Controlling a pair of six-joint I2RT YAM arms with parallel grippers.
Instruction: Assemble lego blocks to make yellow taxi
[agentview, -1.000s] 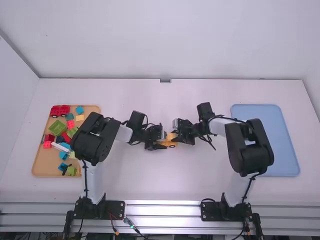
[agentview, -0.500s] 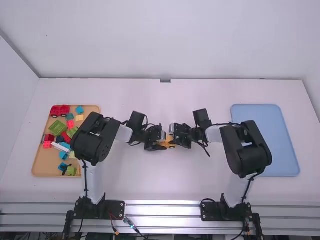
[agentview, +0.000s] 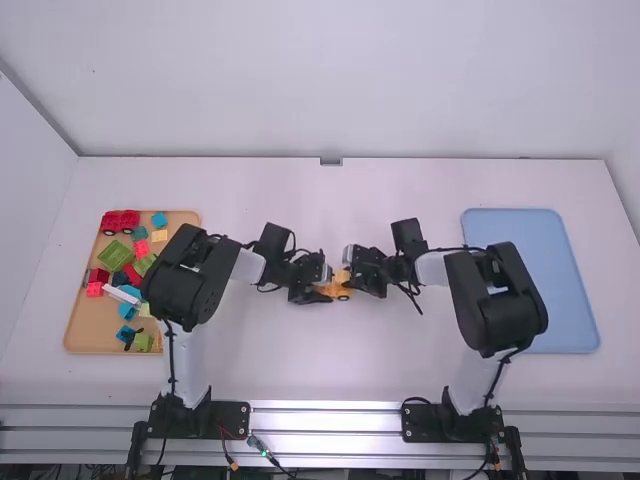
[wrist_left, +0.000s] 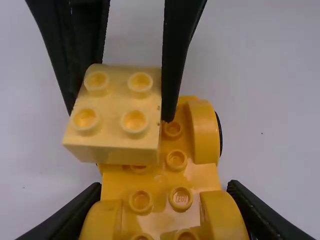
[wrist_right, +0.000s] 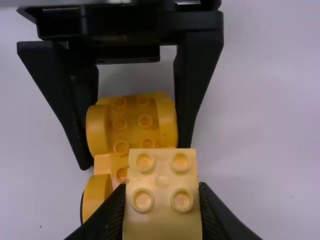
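In the high view my left gripper (agentview: 318, 287) and my right gripper (agentview: 359, 272) face each other mid-table around the orange-yellow car base (agentview: 342, 292). The left wrist view shows my left gripper (wrist_left: 162, 215) shut on the car base (wrist_left: 155, 187), a studded piece with wheel arches. A pale yellow 2x2 block (wrist_left: 114, 114) overlaps the base's studs there, between the other arm's fingers. In the right wrist view my right gripper (wrist_right: 162, 215) is shut on that pale block (wrist_right: 162, 180), which appears over the base (wrist_right: 131, 125). Whether block and base touch, I cannot tell.
A tan tray (agentview: 82, 322) at the left holds several loose blocks, among them a red wheeled piece (agentview: 121, 222) and a green block (agentview: 115, 255). A light blue tray (agentview: 530, 280) lies at the right.
My right gripper has moved left and slightly down toward the left one with the pale block, then slightly back right. My left arm has stayed almost still.
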